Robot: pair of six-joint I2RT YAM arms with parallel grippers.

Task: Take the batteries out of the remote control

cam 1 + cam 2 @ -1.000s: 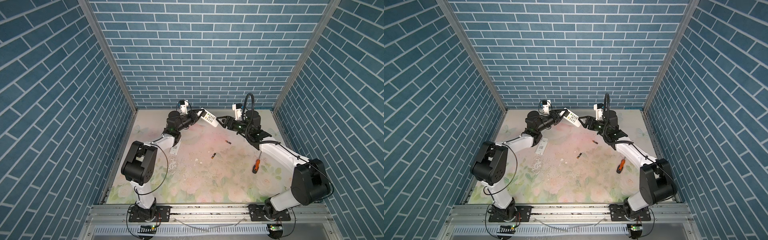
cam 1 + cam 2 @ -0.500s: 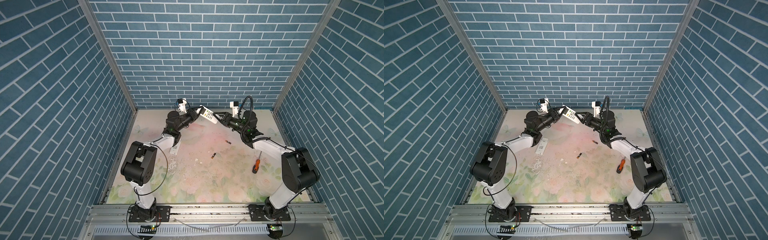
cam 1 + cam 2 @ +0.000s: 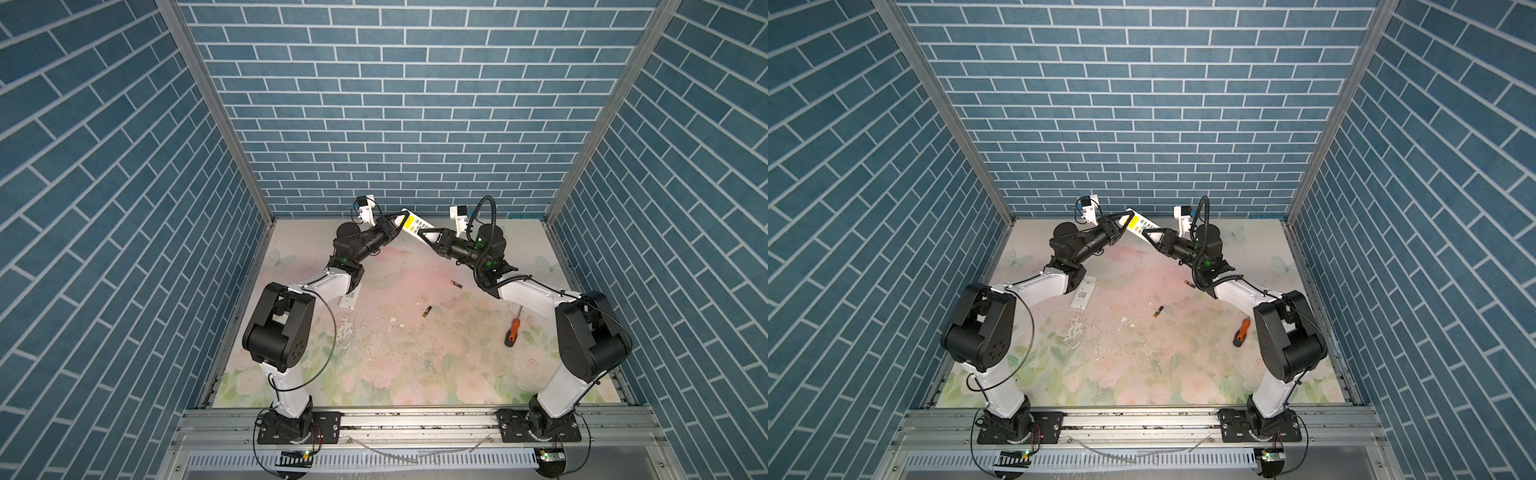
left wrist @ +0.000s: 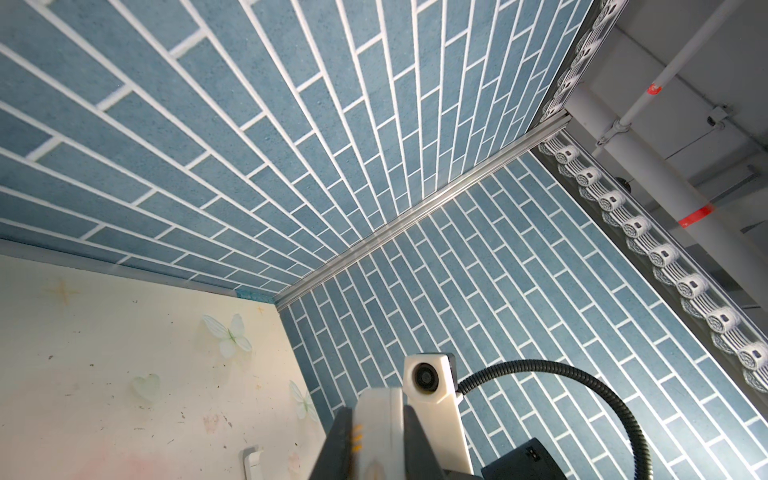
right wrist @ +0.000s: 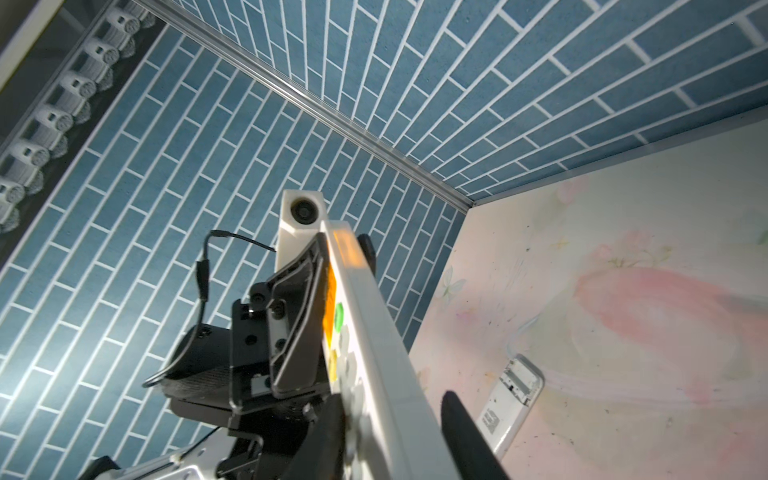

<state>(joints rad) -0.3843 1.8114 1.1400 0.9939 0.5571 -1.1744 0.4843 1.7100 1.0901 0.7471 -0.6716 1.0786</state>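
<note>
The white remote control [image 3: 417, 226] [image 3: 1140, 225] hangs in the air over the back of the table, tilted. My left gripper [image 3: 402, 220] [image 4: 376, 415] is shut on its upper end. My right gripper [image 3: 426, 237] [image 5: 390, 399] straddles the lower end. One of its fingers lies against the button face; the other stands a small gap off the back. Two batteries lie loose on the mat in both top views: a black and copper one [image 3: 456, 284] [image 3: 1190, 284] and another [image 3: 427, 311] [image 3: 1158, 311]. The remote's battery bay is hidden.
A white battery cover [image 3: 351, 296] [image 5: 509, 401] lies on the floral mat beside the left arm. An orange-handled screwdriver [image 3: 512, 331] [image 3: 1241, 332] rests at the right near the right arm. Blue brick walls close in three sides.
My right gripper has reached in from the right onto the remote's free end, and its jaws have narrowed around it. The left gripper has kept hold, lifting the remote slightly.
</note>
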